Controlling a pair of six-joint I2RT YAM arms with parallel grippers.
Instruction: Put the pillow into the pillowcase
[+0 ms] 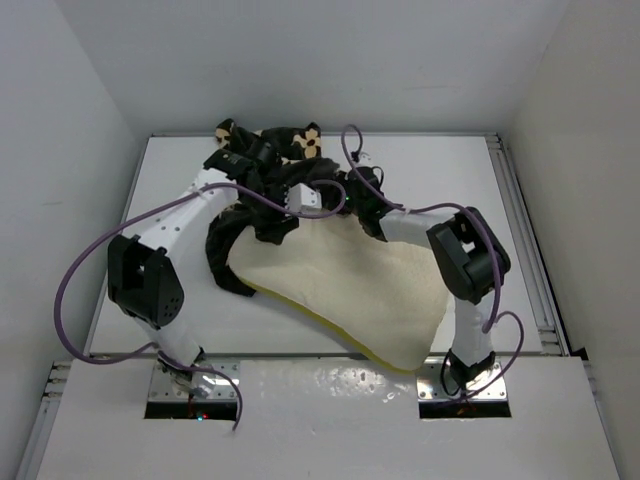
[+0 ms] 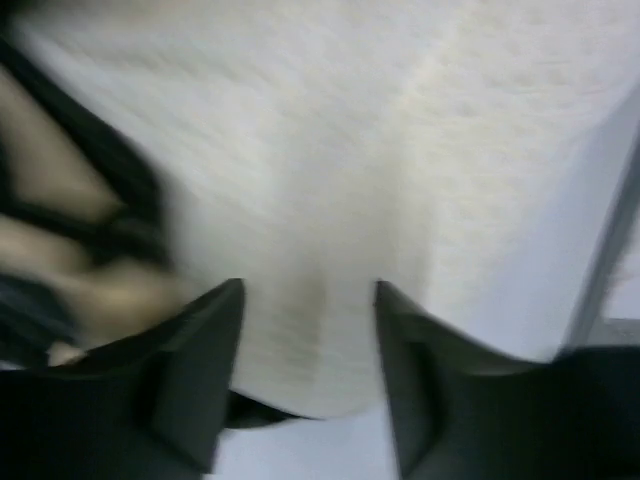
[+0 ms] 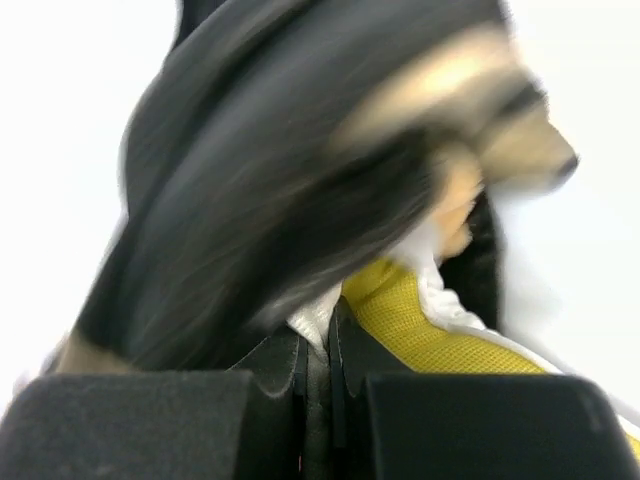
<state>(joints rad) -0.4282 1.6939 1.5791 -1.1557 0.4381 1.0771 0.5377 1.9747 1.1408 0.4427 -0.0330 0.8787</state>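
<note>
**Clerk:** State of the right pincer [image 3: 318, 345]?

**Inspector:** Pressed together, pinching a fold of white cloth just beside the yellow piping of the large cream-white quilted pillow [image 1: 350, 290]. Black fabric hangs over it, blurred in the wrist view.

**Clerk:** And the left pincer [image 2: 308, 290]?

**Inspector:** Spread. Nothing lies between its fingers [image 2: 200, 340], and the pillow's dimpled surface shows beyond the gap.

**Clerk:** Where is the case?

**Inspector:** The soft black pillowcase with tan flower motifs [image 1: 216, 255] is bunched over the pillow's far end, around both pincers. One band of it curls down the pillow's left side.

**Clerk:** How much of the pillow is in?

**Inspector:** Only the far end. Most of it lies uncovered on the white bench [image 1: 180, 180] between the arms, with its near corner at the front edge.
</note>
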